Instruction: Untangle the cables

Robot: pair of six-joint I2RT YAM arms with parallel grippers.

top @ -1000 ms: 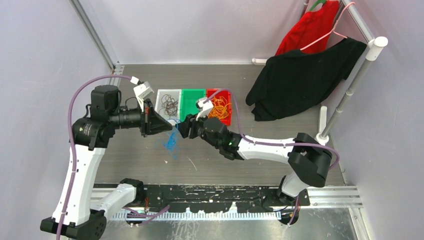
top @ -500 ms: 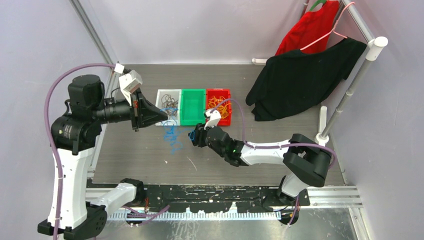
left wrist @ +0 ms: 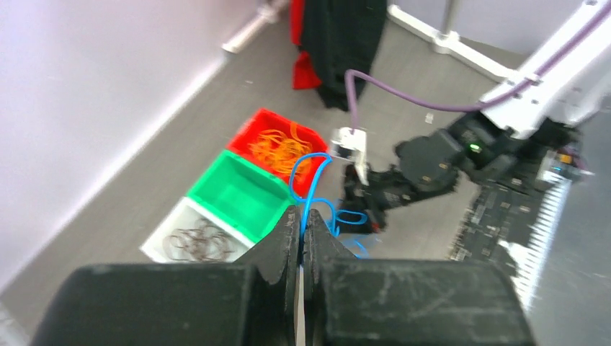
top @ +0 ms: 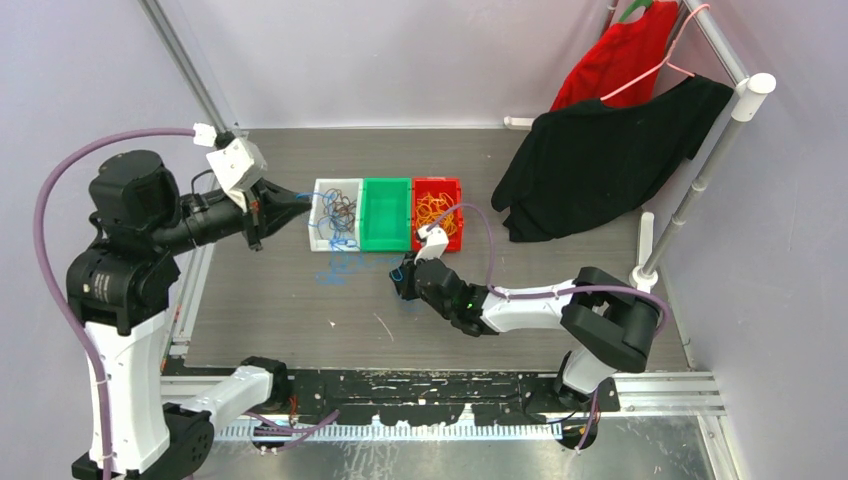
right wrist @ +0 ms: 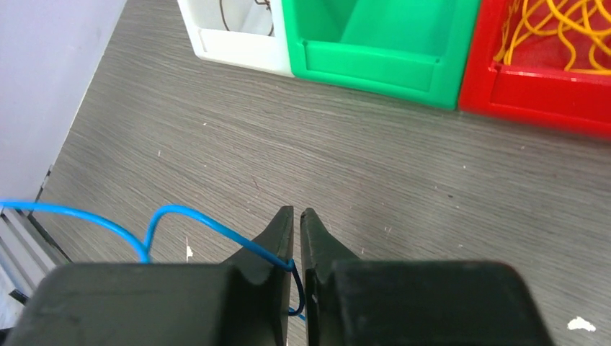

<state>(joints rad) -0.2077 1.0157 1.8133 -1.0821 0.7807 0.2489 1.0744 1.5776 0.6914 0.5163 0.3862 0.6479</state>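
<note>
Lilac wall [top: 80, 80] closes the left side of the cell. My left hand [top: 298, 203] is raised above the grey wood-grain counter [top: 522, 257], clenched on the blue cable [top: 340, 265]. The cable drops past the white bin [top: 320, 243] into a loose tangle hanging in the air between my hands. Dark cables [top: 340, 210] lie in that bin. The green bin [top: 385, 215] touches it, then comes the red bin [top: 458, 215] with orange cables [top: 435, 210]. My right hand [top: 402, 280] is low over the counter near the red bin, pinching a blue strand. At far right, a black garment [top: 600, 160] and a red garment [top: 620, 60] hang from a white rack [top: 700, 170].
</note>
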